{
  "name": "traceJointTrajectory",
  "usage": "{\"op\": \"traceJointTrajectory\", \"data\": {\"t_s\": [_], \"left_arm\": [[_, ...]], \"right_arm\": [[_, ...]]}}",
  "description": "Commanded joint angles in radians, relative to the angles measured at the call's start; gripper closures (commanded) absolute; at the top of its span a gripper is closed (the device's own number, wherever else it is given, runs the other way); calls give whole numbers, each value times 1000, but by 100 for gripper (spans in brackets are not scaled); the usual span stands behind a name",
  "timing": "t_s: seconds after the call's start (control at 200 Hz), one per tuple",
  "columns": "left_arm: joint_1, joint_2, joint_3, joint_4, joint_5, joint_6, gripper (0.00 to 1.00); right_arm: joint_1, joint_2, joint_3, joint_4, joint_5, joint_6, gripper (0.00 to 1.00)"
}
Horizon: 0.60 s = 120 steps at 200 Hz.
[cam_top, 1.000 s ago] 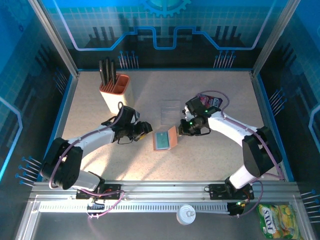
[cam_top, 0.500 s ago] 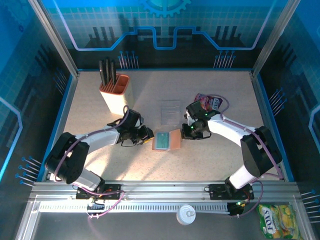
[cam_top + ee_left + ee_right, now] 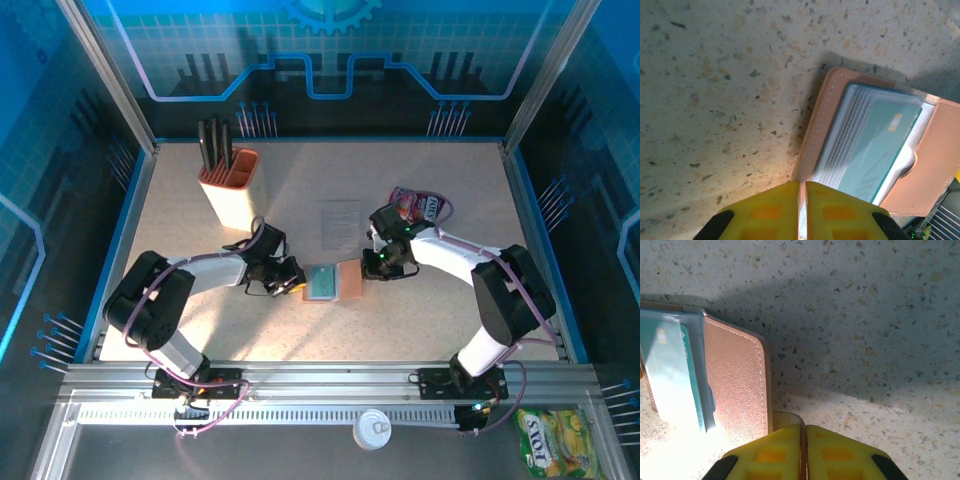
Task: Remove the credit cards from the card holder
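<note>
The card holder (image 3: 349,281) lies open on the table between both arms, its brown leather flap to the right. A teal credit card (image 3: 323,282) shows in its clear sleeves (image 3: 875,150), stacked with several more sleeves; other cards are hidden. My left gripper (image 3: 802,184) is shut on the holder's left leather edge (image 3: 815,125). In the right wrist view my right gripper (image 3: 804,427) is shut on a small tan tab at the flap's corner (image 3: 735,380), with the teal card (image 3: 670,365) at far left.
An orange-and-cream knife block (image 3: 228,185) stands at the back left. A clear plastic case (image 3: 340,220) lies just behind the holder. A purple-pink snack pouch (image 3: 415,205) sits behind my right arm. Bare table lies in front of the holder.
My left gripper slid right to the holder's left edge and closed on it. The holder, tilted up a second ago, now lies flat and open with the right gripper still on its flap.
</note>
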<state>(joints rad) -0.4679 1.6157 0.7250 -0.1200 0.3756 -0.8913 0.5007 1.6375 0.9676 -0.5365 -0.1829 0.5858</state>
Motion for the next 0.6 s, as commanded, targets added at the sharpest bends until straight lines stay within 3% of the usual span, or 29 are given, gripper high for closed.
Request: {"op": "traceJointTrajectory", "data": {"t_s": [0.0, 0.595], "left_arm": [[2, 33, 19, -19, 28, 1, 89], [54, 76, -15, -97, -9, -19, 91]], "right_arm": [[-11, 27, -7, 23, -1, 2, 89], [-11, 41, -40, -19, 139, -9, 86]]}}
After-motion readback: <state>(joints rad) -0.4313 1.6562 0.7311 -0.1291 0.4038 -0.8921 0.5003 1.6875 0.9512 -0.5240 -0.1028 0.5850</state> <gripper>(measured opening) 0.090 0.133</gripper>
